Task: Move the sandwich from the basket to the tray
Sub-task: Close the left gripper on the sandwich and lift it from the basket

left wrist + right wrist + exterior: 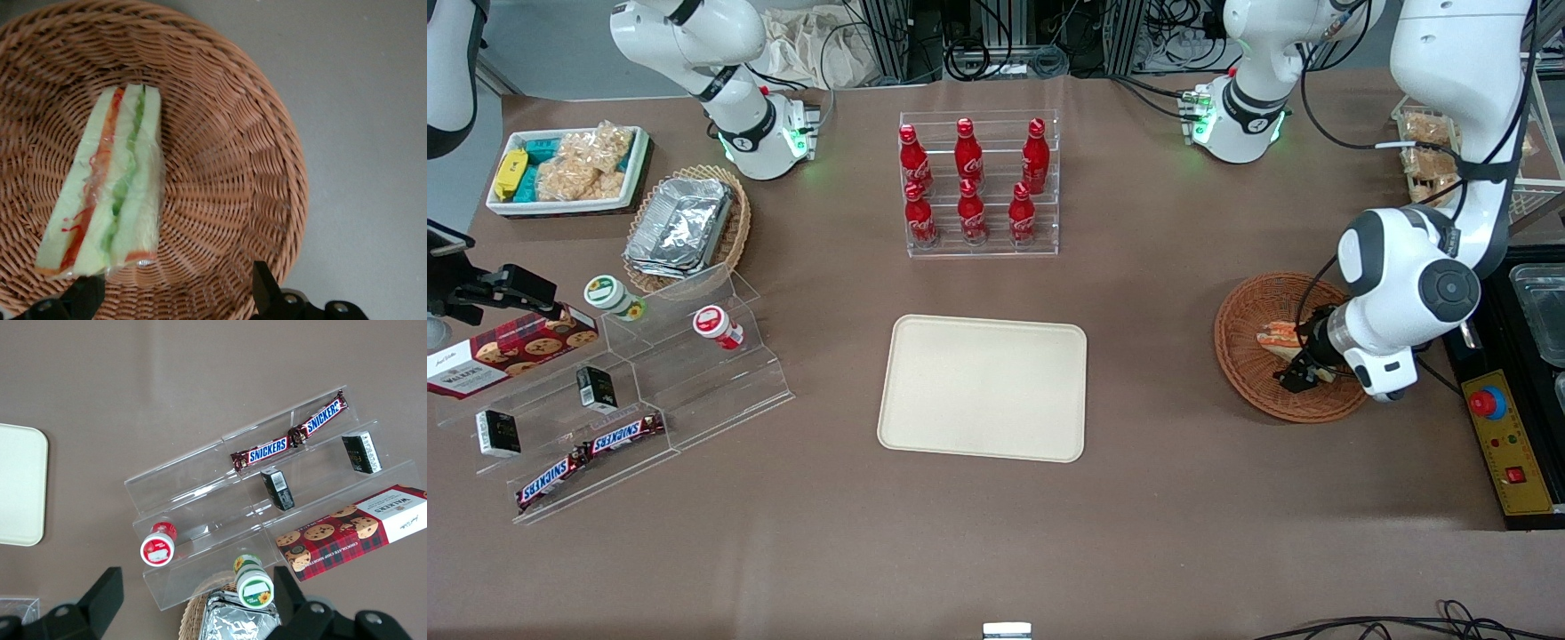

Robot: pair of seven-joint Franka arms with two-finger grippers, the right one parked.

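**Gripper poised over the basket, sandwich not yet gripped**

Gripper hung low over the basket, fingers spread wide and holding nothing. In the wrist view both fingertips showed dark at the frame edge with a broad gap between them. The sandwich lay flat on the wicker just ahead of that gap, its long axis running away from the gripper, its wide end closest to the fingers. It looked wrapped in clear film. The tray sat bare on the table, well apart from the gripper, toward the parked arm's end.

Risks judged from this pose:

- Offset. The sandwich sat nearer one fingertip than the other, not centred in the gap. A straight descent could land that finger on the bread instead of beside it, crushing the wedge or pushing it along the weave.
- Slippery wrap. Film over soft bread gives little purchase. A light close may let the wedge slide out during the lift; a hard close may squash the layers.
- Basket wall. The sloped wicker rose close to the fingers. A tip catching the weave could drag or tip the light basket.
- Transit. The carry to the tray is long. A weak pinch on the thin end could let the sandwich rotate and drop short of the tray.
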